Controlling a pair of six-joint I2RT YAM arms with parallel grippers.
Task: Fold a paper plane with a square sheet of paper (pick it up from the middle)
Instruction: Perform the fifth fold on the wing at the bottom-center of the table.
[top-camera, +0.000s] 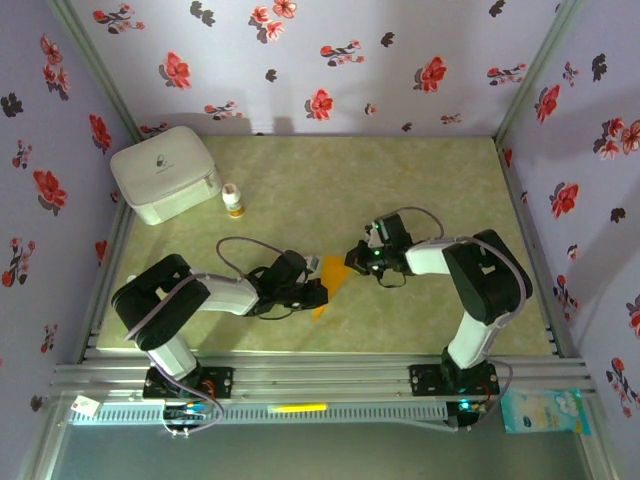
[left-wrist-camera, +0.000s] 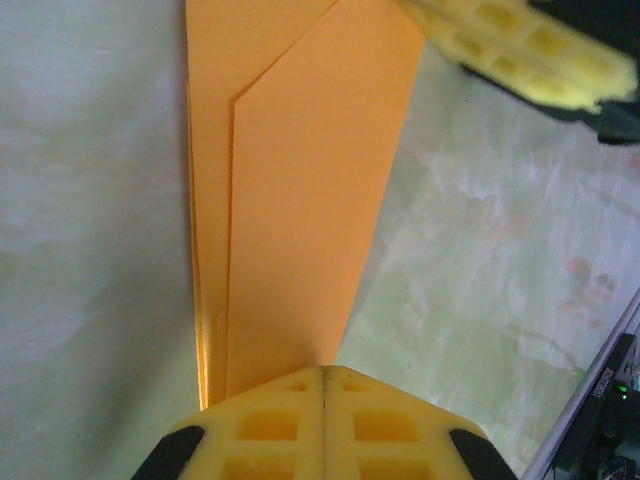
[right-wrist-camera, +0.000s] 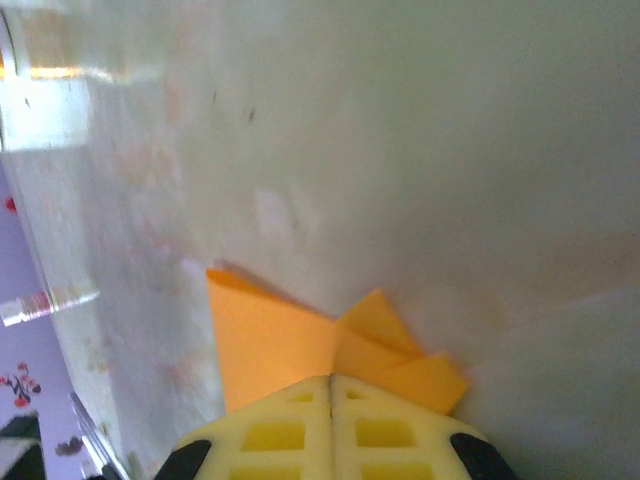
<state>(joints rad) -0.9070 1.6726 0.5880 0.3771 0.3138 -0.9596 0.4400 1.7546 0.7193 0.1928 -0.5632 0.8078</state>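
The square sheet of paper (top-camera: 333, 279) is bright orange and folded into a narrow, tapering, many-layered shape between the two arms at the table's middle. My left gripper (top-camera: 318, 293) is shut on its near, narrow end. In the left wrist view the paper (left-wrist-camera: 300, 200) runs up and away from the closed left gripper (left-wrist-camera: 325, 372), showing overlapping layers and a long left-hand fold. My right gripper (top-camera: 356, 258) is shut on the far end. In the right wrist view, folded flaps of the paper (right-wrist-camera: 270, 340) fan out from the closed right gripper (right-wrist-camera: 331, 378). A right fingertip (left-wrist-camera: 520, 50) shows at the left wrist view's top right.
A white rounded box (top-camera: 165, 172) sits at the back left of the mat, with a small white bottle with a white cap and an orange band (top-camera: 233, 201) beside it. Floral walls close in three sides. An aluminium rail (top-camera: 320, 372) runs along the near edge.
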